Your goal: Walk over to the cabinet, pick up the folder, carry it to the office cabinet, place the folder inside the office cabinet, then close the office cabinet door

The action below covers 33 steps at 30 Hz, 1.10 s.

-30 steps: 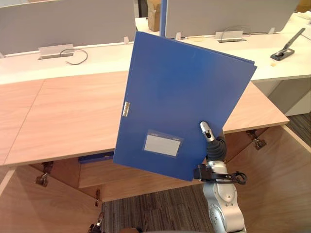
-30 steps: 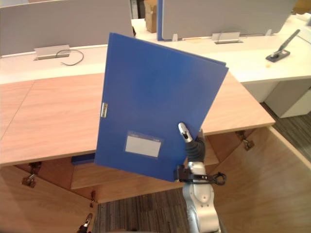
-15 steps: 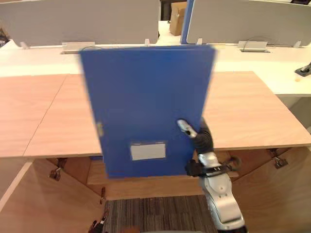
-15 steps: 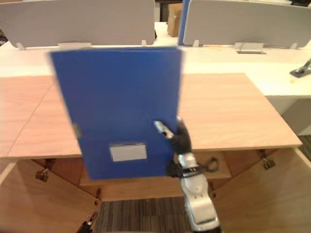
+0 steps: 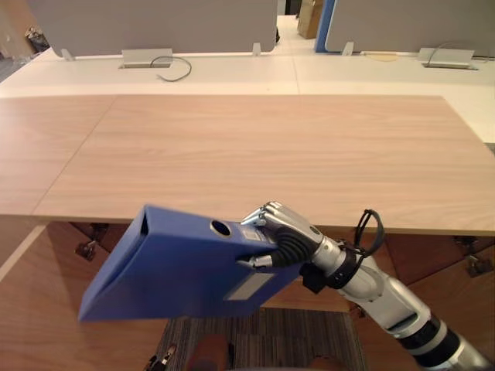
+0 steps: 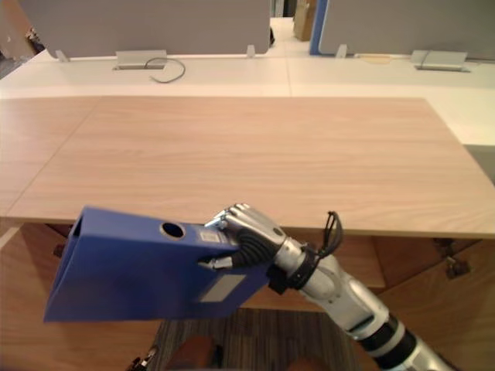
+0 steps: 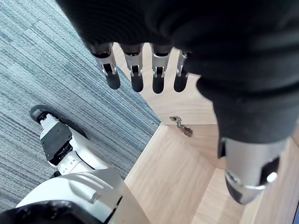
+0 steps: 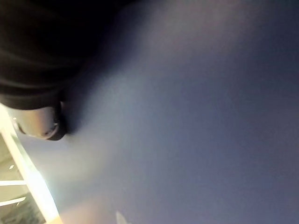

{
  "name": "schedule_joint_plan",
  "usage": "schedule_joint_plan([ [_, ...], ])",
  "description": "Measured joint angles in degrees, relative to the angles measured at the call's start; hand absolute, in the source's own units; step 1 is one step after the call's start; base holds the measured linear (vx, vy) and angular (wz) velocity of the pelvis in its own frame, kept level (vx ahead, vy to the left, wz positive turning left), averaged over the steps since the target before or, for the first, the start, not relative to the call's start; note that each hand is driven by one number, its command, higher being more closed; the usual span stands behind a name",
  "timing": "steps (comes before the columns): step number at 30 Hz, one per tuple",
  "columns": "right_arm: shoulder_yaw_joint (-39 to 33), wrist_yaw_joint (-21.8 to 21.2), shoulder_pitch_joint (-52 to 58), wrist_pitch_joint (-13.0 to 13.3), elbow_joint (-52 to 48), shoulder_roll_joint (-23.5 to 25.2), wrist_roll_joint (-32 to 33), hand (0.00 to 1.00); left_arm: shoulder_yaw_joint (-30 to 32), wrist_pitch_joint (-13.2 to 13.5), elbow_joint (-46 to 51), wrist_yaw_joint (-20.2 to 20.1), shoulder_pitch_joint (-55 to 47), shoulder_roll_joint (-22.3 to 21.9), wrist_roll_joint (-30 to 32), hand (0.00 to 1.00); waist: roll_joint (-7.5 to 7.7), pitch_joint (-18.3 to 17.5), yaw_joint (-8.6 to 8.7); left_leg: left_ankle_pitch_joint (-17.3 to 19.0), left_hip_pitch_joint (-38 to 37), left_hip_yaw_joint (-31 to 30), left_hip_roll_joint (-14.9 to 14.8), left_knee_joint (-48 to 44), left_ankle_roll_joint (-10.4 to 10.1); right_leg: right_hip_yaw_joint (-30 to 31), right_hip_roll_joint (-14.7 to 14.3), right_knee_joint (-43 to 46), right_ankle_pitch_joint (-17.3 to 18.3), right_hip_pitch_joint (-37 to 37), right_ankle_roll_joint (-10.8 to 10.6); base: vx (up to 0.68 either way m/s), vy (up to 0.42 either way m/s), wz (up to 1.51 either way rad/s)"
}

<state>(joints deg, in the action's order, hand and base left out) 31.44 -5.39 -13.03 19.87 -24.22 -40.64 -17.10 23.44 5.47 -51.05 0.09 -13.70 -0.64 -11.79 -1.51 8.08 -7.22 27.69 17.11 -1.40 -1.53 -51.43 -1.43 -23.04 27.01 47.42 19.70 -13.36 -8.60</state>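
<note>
My right hand [image 5: 280,233] is shut on a blue box folder [image 5: 178,270], fingers curled over its spine and thumb under it. The folder is held on edge, low in front of the wooden cabinet top [image 5: 263,154], its spine with a round finger hole facing up and a white label on its side. In the right eye view the right hand [image 6: 246,229] grips the same folder [image 6: 131,267]. The right wrist view has the folder's blue face [image 8: 196,107] pressed close. My left hand [image 7: 140,70] hangs open with straight fingers above grey carpet beside a wooden cabinet door [image 7: 177,168].
The cabinet's doors stand open below the top, one at the left [image 5: 46,309] and one at the right [image 5: 464,301], with metal hinges under the edge. White desks with grey partitions [image 5: 155,23] and cable boxes lie behind. Striped carpet [image 5: 255,340] shows below.
The folder has swung from upright in front of the cabinet top down to the lower left, turned on edge with its spine up, still in my right hand. The camera has shifted too.
</note>
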Motion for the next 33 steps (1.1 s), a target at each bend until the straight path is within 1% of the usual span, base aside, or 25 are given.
schedule_joint_plan([
  [1,0.99,-0.39,0.08,0.52,-0.12,-0.93,-0.69,1.0,-0.09,0.0,0.01,-0.13,0.15,0.16,0.0,0.0,0.09,0.36,-0.02,0.14,0.53,-0.38,0.27,-0.63,0.04,0.03,0.26,0.56,0.44,-0.27,-0.06,-0.14,-0.002,0.24],
  [3,5.37,-3.32,0.56,0.59,1.37,-4.53,-3.75,1.0,-0.68,0.0,0.04,-0.54,0.25,0.48,0.0,0.0,0.07,1.41,-0.15,1.29,2.3,-0.76,0.45,-2.57,0.51,0.51,0.85,3.01,1.75,-1.87,-0.1,-0.15,-0.005,0.18],
  [4,6.2,-3.95,0.63,0.56,2.09,-5.39,-4.62,1.0,-0.73,-0.01,0.08,-0.55,0.25,0.55,0.0,0.0,0.05,1.62,-0.14,1.69,3.02,-0.89,0.45,-3.22,0.42,0.62,0.96,3.59,2.16,-2.37,-0.29,-0.16,0.001,0.12],
  [6,6.42,-5.25,1.76,0.52,5.0,-8.2,-6.92,1.0,-1.34,-0.05,1.52,-0.52,-0.18,0.83,-0.02,0.0,-0.03,2.73,-0.33,2.84,5.29,-1.06,0.46,-5.91,0.75,1.57,1.32,6.64,3.21,-4.77,-0.38,-0.17,0.002,0.08],
  [8,5.43,-5.0,1.71,0.51,7.5,-8.89,-7.63,1.0,-2.02,-0.04,3.23,-0.36,-0.86,1.08,-0.47,0.0,-0.06,3.14,-0.15,3.49,7.31,-1.07,0.64,-8.01,0.85,2.75,1.73,8.96,3.91,-7.22,-0.33,-0.16,0.008,-0.03],
  [11,3.05,-4.17,1.58,0.23,11.94,-8.97,-10.07,1.0,-4.32,0.26,5.58,0.67,-1.0,1.08,-1.97,0.0,-0.56,4.22,0.3,4.08,11.03,-1.14,1.29,-11.83,1.02,4.28,3.08,13.05,4.96,-11.08,-0.06,-0.12,0.01,0.06],
  [12,2.05,-3.84,1.63,-0.14,13.51,-8.97,-11.21,1.0,-5.25,0.45,6.13,0.8,-0.83,1.04,-2.02,0.0,-1.03,4.69,0.32,4.33,12.49,-1.05,1.27,-13.43,1.16,4.68,3.29,14.52,5.08,-12.5,-0.05,-0.11,0.024,0.05],
  [13,0.26,-2.8,1.56,-1.04,15.8,-8.96,-13.26,1.0,-6.71,0.66,6.94,1.16,-0.07,1.15,-2.02,0.0,-1.4,6.18,0.35,4.72,14.78,-1.01,1.38,-16.1,1.11,5.72,3.93,17.32,5.57,-15.06,-0.21,-0.14,0.046,0.04],
  [14,-0.52,-2.36,1.57,-1.48,16.51,-8.89,-13.99,1.0,-6.91,0.65,7.2,1.3,0.28,1.06,-2.03,0.0,-1.34,6.68,0.3,4.81,15.86,-0.84,1.51,-17.06,1.06,6.27,4.26,18.41,5.8,-16.36,-0.14,-0.12,0.046,0.1],
  [16,-3.4,-1.23,1.64,-3.26,17.21,-8.55,-18.42,1.0,-6.94,0.66,7.96,2.34,1.71,0.92,-2.28,0.0,-1.4,8.71,0.39,5.21,19.89,-0.58,2.2,-20.69,1.11,8.22,5.59,22.72,6.84,-20.96,-0.13,-0.12,0.037,0.09],
  [17,-3.98,-1.13,1.61,-3.68,17.2,-8.38,-18.86,1.0,-6.88,0.65,8.21,2.62,1.97,0.95,-2.37,0.0,-1.42,9.09,0.36,5.33,21.02,-0.48,2.19,-21.51,1.11,8.71,5.7,23.67,7.07,-22.23,-0.07,-0.12,0.028,0.04],
  [18,-6.31,-0.99,1.76,-4.64,17.28,-7.05,-19.15,1.0,-6.71,0.67,9.13,3.26,2.45,0.96,-2.53,0.0,-1.36,9.83,0.38,5.86,23.7,-0.29,2.14,-23.32,1.11,9.68,6.0,25.75,7.62,-25.21,0.16,-0.07,0.016,0.01],
  [19,-7.0,-0.98,1.87,-4.7,17.29,-6.59,-19.25,1.0,-6.69,0.67,9.14,3.33,2.57,0.98,-2.53,0.0,-1.38,9.93,0.41,5.91,24.21,-0.27,2.12,-23.65,1.04,9.82,6.04,26.09,7.7,-25.71,0.14,-0.06,0.007,0.01],
  [20,-10.28,-0.48,1.96,-5.56,17.3,-4.21,-18.91,1.0,-6.43,0.65,9.15,3.84,3.2,0.97,-2.54,0.0,-1.44,10.85,0.48,6.03,25.22,-0.15,2.08,-24.79,0.86,10.55,6.13,27.38,7.96,-27.27,0.2,-0.03,0.001,-0.01],
  [21,-13.79,0.9,1.95,-7.24,17.3,-1.46,-16.79,1.0,-6.29,0.63,9.22,4.79,3.58,0.92,-2.7,0.0,-1.43,10.94,0.48,6.09,26.91,-0.03,2.01,-25.73,0.85,11.14,6.16,28.43,8.07,-28.99,0.28,-0.03,0.001,-0.03],
  [22,-16.04,1.63,1.88,-7.95,17.29,0.16,-15.04,1.0,-6.24,0.62,9.45,5.18,3.74,0.91,-2.91,0.0,-1.42,11.0,0.46,6.09,27.41,0.03,1.99,-26.1,0.85,11.43,6.15,28.84,8.1,-29.81,0.35,0.02,-0.003,-0.05],
  [23,-21.17,3.75,1.05,-9.54,17.29,3.69,-10.67,1.0,-6.15,0.63,10.32,5.78,4.03,0.86,-3.54,0.0,-1.37,11.37,0.37,6.04,28.81,0.31,1.91,-26.92,0.93,12.33,6.08,29.77,8.06,-31.6,0.45,0.03,-0.003,-0.07],
  [24,-25.57,7.19,-0.58,-11.38,17.32,6.49,-4.27,1.0,-6.12,0.66,11.44,6.57,4.18,0.75,-4.43,0.0,-1.43,11.91,0.4,5.95,29.99,0.55,1.86,-27.87,1.12,13.19,6.06,30.64,8.06,-33.29,0.47,0.04,-0.003,-0.08],
  [25,-27.95,8.92,-1.61,-12.16,17.33,7.88,-1.37,1.0,-6.04,0.66,11.81,6.9,4.35,0.75,-4.65,0.0,-1.41,12.18,0.41,5.95,30.46,0.71,1.86,-28.21,1.12,13.64,6.05,31.07,8.06,-34.16,0.47,0.04,-0.004,-0.06],
  [26,-31.98,12.14,-3.92,-13.41,17.48,10.26,3.7,1.0,-5.33,0.67,12.42,7.29,4.55,0.54,-5.22,0.0,-1.42,12.27,0.5,5.95,31.93,0.92,1.84,-28.91,1.12,14.29,6.0,31.71,8.05,-35.92,0.48,0.05,-0.009,-0.04],
  [27,-35.21,15.21,-6.16,-14.07,18.4,11.62,7.68,1.0,-4.36,0.66,13.17,7.54,4.74,0.28,-5.86,0.0,-1.4,12.48,0.52,5.95,32.98,1.07,1.86,-29.53,1.11,14.99,5.91,32.29,8.04,-37.33,0.48,0.04,-0.008,-0.04],
  [29,-37.98,17.66,-8.69,-14.99,21.05,11.68,11.63,1.0,-3.95,0.69,13.98,8.1,5.16,-0.07,-6.47,0.0,-1.66,13.11,0.4,5.96,34.15,1.19,1.85,-30.19,1.1,15.79,5.62,32.94,8.05,-38.69,0.48,0.04,-0.018,-0.02],
  [30,-39.87,19.59,-10.28,-15.39,23.61,11.71,19.6,1.0,-3.92,0.69,14.57,8.92,5.62,-0.34,-7.43,0.0,-1.64,13.29,0.05,5.96,35.98,1.18,1.78,-30.8,1.08,16.25,5.36,33.51,8.05,-40.64,0.48,0.04,-0.03,0.0],
  [31,-40.67,20.11,-10.71,-15.49,24.58,11.74,23.14,1.0,-3.92,0.69,14.67,9.17,5.85,-0.42,-8.09,0.0,-1.67,13.34,-0.03,5.96,36.76,1.1,1.66,-31.04,1.08,16.32,5.17,33.7,8.05,-41.37,0.48,0.05,-0.037,0.0],
  [33,-43.35,20.4,-12.41,-15.5,27.33,11.74,36.71,1.0,-3.91,0.64,14.64,9.69,6.47,-1.1,-9.41,0.0,-2.23,13.84,-0.21,6.03,38.45,0.9,1.28,-31.84,0.92,16.37,4.75,34.25,8.07,-42.96,0.51,0.05,-0.032,-0.02],
])
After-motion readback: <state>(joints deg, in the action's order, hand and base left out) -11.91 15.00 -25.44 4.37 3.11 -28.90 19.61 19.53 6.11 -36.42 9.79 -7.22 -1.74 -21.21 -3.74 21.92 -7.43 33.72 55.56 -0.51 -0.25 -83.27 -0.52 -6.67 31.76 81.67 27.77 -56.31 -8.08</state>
